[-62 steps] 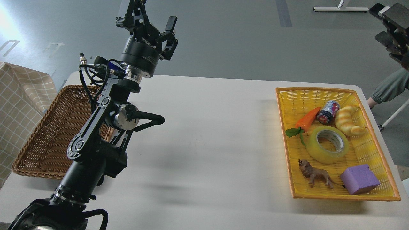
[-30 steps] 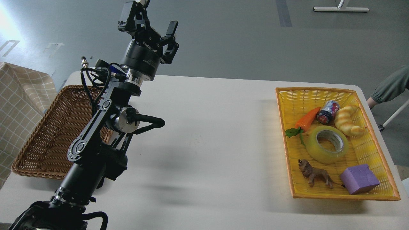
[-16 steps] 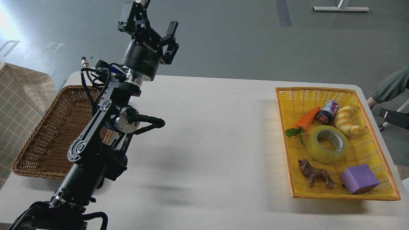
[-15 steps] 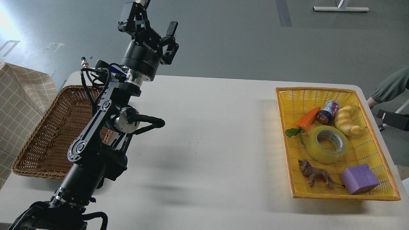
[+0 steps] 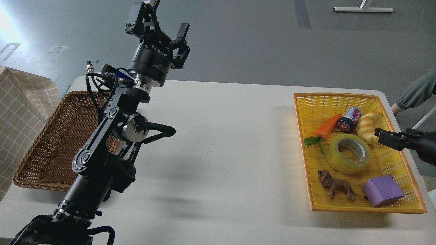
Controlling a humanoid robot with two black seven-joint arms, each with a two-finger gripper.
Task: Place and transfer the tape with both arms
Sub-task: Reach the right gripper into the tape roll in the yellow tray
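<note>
Left claw [image 5: 159,23] is raised well above the far edge of the tabletop [image 5: 218,143], fingers spread wide with nothing in them. The right claw [image 5: 388,139] is just poking in from the right edge over the yellow basket [image 5: 340,207]; it's dark and only partly in view, so I can't tell if it's spread or closed. It sits just right of the tape [image 5: 349,153], close to the croissant toy [image 5: 369,127], and I can't tell if it touches either.

Count: two arms, two baskets, one roll of tape. The tape lies flat in the middle of the yellow basket, hole facing up. Around the tape there's one toy carrot [image 5: 325,131] to its upper left, one small can [image 5: 349,119] above it, the croissant to the upper right, one toy lion [image 5: 335,185] below it, and one purple block [image 5: 383,190] to the lower right. So the tape is ringed on most sides, with the carrot's leaves and the croissant nearly touching it.

Way off to the left of the tape is a brown wicker basket [image 5: 47,149] at the tabletop's left edge, partly behind the left arm [image 5: 102,143]. Between the two baskets the tabletop is a big bare stretch.
</note>
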